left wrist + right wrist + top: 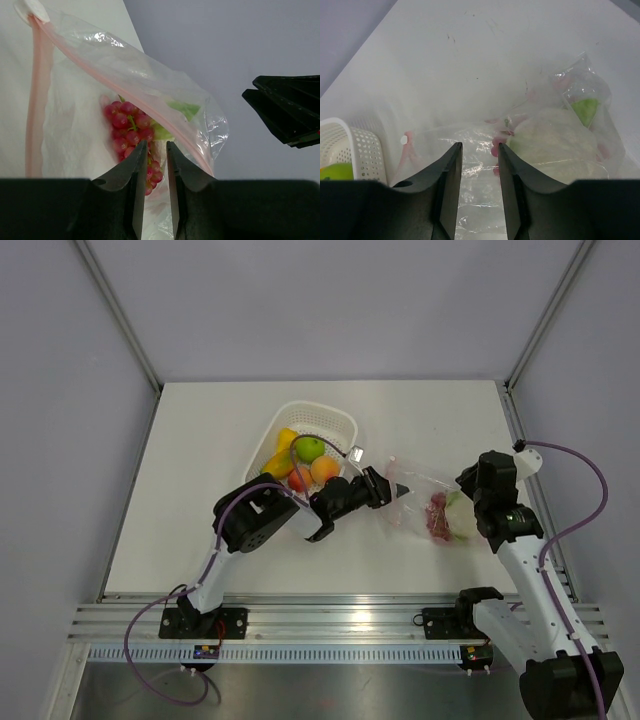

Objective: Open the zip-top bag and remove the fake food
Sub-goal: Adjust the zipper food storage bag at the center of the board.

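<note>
**Operator:** Report task status.

**Unit:** The clear crinkly zip-top bag point(412, 483) lies on the white desk point(200, 490). It is directly ahead of my left pincer point(156, 146) and beneath and ahead of my right pincer point(479, 146). Its two pink zip strips point(35, 100) stand apart, so I judge the mouth opened.

Five glossy plastic pieces sit in the white perforated basket point(340, 422), beside and behind my left pincer:
- green apple point(311, 448)
- orange point(324, 471)
- two yellow pieces point(285, 440)
- red piece point(297, 481)

Left to remove, all inside the bag:
- dark red grape cluster point(125, 125)
- pale green-white leafy piece point(555, 142)
- small green piece point(585, 107)

**Operator:** Pincer states?

**Unit:** Left: the jaws are at a narrow slit by the bag's mouth, and I cannot tell whether film is pinched. Right: the jaws are partly parted and hold nothing.

**Operator:** Readable markings?

**Unit:** None on the bag, basket or food.
</note>
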{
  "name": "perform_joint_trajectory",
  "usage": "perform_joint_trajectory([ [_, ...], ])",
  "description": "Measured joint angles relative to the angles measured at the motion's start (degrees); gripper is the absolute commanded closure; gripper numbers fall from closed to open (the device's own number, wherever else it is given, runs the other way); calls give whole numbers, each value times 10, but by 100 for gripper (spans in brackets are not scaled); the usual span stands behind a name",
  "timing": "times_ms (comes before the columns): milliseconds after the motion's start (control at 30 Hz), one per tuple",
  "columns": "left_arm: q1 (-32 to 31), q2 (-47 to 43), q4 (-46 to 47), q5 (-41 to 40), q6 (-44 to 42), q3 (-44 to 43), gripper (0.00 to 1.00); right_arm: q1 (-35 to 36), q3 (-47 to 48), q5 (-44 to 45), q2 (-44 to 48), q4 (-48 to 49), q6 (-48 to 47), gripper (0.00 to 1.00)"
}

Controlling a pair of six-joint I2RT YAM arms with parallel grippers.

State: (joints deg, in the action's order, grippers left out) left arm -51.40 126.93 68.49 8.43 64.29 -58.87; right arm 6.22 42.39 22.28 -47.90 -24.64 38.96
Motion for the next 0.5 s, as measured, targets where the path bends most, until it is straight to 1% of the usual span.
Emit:
perform_joint_trajectory([
  [133, -4, 0, -2, 2, 14, 0, 74, 0, 0, 0, -14, -2, 0, 57],
  [500, -23, 7, -56, 9, 22, 0, 72, -2, 5, 56, -41, -58, 25, 57],
])
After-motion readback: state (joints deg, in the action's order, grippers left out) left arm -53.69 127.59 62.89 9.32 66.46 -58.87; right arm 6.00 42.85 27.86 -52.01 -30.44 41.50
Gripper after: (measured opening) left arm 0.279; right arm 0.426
